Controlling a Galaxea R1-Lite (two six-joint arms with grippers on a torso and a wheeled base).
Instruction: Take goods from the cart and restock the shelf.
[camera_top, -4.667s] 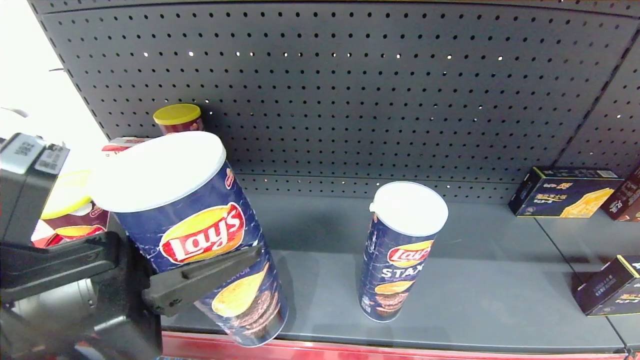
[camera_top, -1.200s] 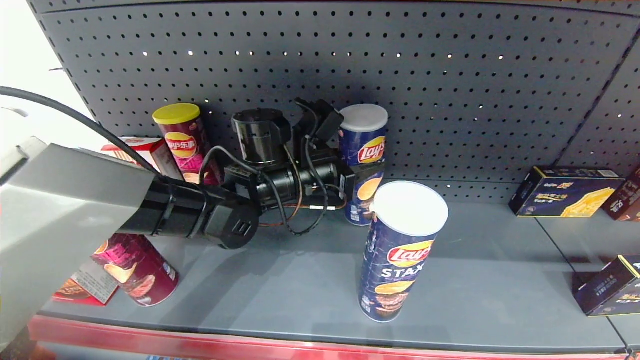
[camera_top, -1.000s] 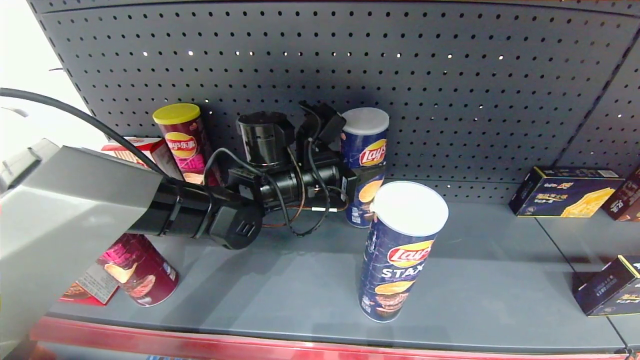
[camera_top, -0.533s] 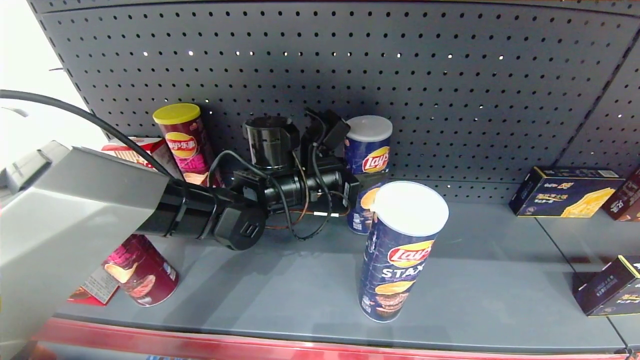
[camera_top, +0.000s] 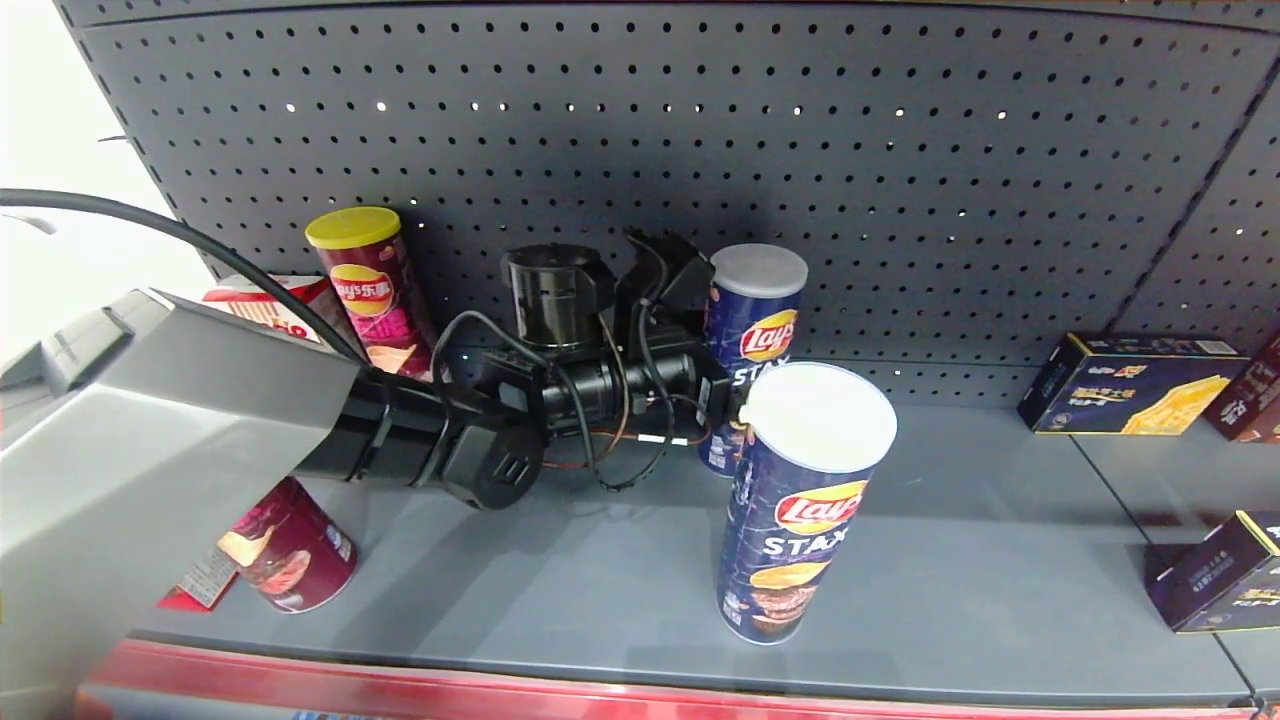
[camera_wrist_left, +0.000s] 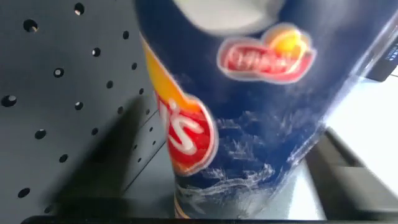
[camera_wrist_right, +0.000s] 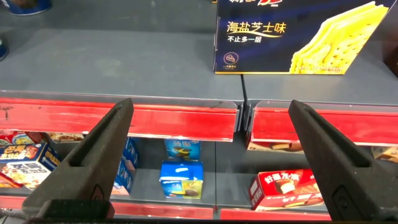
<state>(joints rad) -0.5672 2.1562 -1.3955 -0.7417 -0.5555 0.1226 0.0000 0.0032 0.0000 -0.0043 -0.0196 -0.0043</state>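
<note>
Blue chip canister (camera_top: 757, 335), far on shelf (camera_top: 950, 560) against pegboard (camera_top: 900, 200), just behind nearer blue canister (camera_top: 795, 520). Shifted right and lowered within the last second; base at or just above shelf, contact unclear. Being released at lower body by left gripper (camera_top: 728, 392). Placement judged nearly done, release under way. Long axis near vertical, white lid up, logo facing near edge. Right gripper (camera_wrist_right: 211, 106) spread wide.

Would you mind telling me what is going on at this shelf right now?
The robot is restocking. Its left gripper is letting go of a blue chip can at the back of the shelf. The can is upright beside the pegboard wall and behind a second blue can near the front edge. The right gripper is open and empty, facing the red shelf rail below a cracker box.
</note>
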